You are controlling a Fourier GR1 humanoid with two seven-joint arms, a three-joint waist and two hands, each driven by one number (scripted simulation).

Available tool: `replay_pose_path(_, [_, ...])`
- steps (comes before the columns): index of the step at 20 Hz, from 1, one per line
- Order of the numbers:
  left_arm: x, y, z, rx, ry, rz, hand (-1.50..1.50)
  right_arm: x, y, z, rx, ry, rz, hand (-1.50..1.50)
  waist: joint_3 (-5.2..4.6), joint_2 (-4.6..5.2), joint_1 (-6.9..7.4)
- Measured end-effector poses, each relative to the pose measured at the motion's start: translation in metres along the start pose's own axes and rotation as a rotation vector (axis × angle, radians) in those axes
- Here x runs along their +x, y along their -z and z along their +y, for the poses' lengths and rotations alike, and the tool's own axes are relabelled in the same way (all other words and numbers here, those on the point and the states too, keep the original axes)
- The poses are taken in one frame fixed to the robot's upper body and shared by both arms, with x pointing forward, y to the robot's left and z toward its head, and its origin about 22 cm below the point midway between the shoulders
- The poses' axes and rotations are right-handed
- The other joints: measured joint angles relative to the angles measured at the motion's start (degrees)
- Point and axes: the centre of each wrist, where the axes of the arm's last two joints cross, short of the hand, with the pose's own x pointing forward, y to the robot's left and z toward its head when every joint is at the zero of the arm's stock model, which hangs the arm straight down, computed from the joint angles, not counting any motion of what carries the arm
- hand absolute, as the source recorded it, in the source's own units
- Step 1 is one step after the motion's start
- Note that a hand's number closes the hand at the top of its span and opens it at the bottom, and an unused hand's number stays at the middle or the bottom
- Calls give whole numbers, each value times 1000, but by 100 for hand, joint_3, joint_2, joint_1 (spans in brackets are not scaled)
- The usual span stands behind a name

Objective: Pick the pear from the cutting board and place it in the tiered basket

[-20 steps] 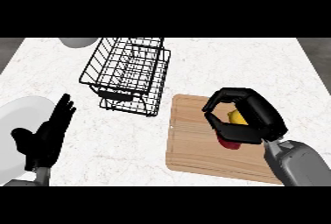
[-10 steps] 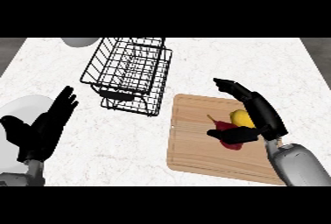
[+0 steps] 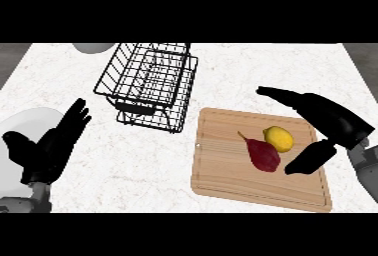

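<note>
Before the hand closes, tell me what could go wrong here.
1. The lemon lies touching the pear on the board; the right hand is open around both and may catch or nudge the lemon instead.
2. The pear is dark red, so it could be mistaken for something else.
3. The basket has narrow wire tiers; the pear might snag on a rim on the way in.

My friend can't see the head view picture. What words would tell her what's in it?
A dark red pear and a yellow lemon lie on a wooden cutting board, with the right robot hand open around them. A black wire basket stands left of the board. The left robot hand rests open near a white plate.
</note>
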Motion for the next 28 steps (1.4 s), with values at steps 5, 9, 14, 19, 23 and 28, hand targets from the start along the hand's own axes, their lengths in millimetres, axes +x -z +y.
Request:
replay_pose_path(5, [1, 1, -3, 2, -3, -6, 0, 32, 0, -7, 221, -128, 64, -150, 6, 5, -1])
replay_pose_path(9, [3, 0, 1, 5, -1, -12, 0, 52, 5, 4, 258, -152, 104, -150, 15, 14, -9])
replay_pose_path(14, [4, 1, -1, 2, -7, -7, 0, 56, 11, 28, 245, -156, 163, -150, 20, 21, -15])
replay_pose_path(19, [3, 1, 2, 4, -4, -13, 0, 45, 25, 58, 244, -179, 239, -150, 22, 28, -6])
replay_pose_path(23, [-1, 0, -8, 2, 0, -14, 0, 22, 29, 73, 245, -197, 261, -150, 24, 31, -10])
replay_pose_path(28, [-2, 1, -3, 6, -2, -7, 0, 4, 34, 89, 210, -221, 268, -150, 25, 30, -12])
